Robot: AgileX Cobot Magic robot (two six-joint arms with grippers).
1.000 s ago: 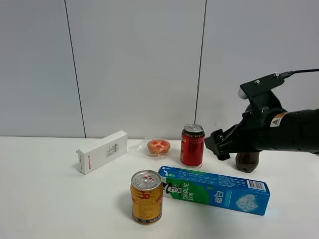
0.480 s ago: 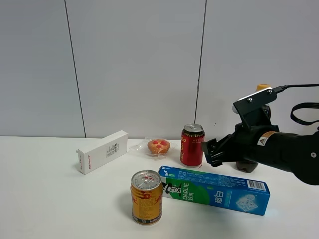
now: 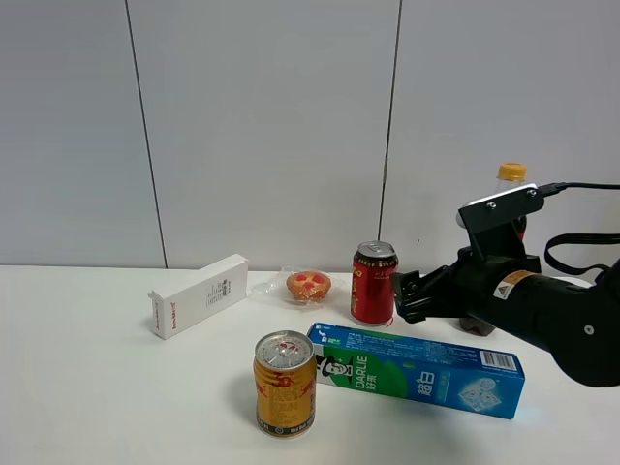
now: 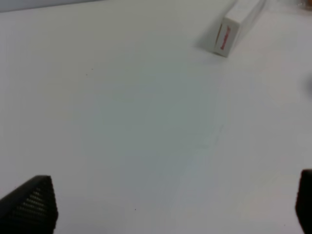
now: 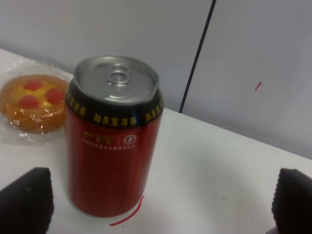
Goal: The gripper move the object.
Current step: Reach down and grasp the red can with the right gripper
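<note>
White, and lying flat, the carton sits well to the left of the red can. The left gripper hangs over bare table short of that carton, fingers spread wide with nothing between them. A wrapped pastry rests just left of the red can. A gold can and a long toothpaste box stand in front of it, towards the camera.

The red can itself stands upright by the back wall, untouched.

Just to its right is the change. Over the last second the right gripper has sunk and slid in towards the red can, so its tip is now level with the can's body and very close. That drop has also bared the orange cap of a bottle further right, behind the arm.

The right wrist view shows the fingers held far apart with the red can ahead of them, nearer one finger than the other. Judging from this, the approach is almost finished, but the fingers have not closed. A small sideways correction would centre the can before they do.
</note>
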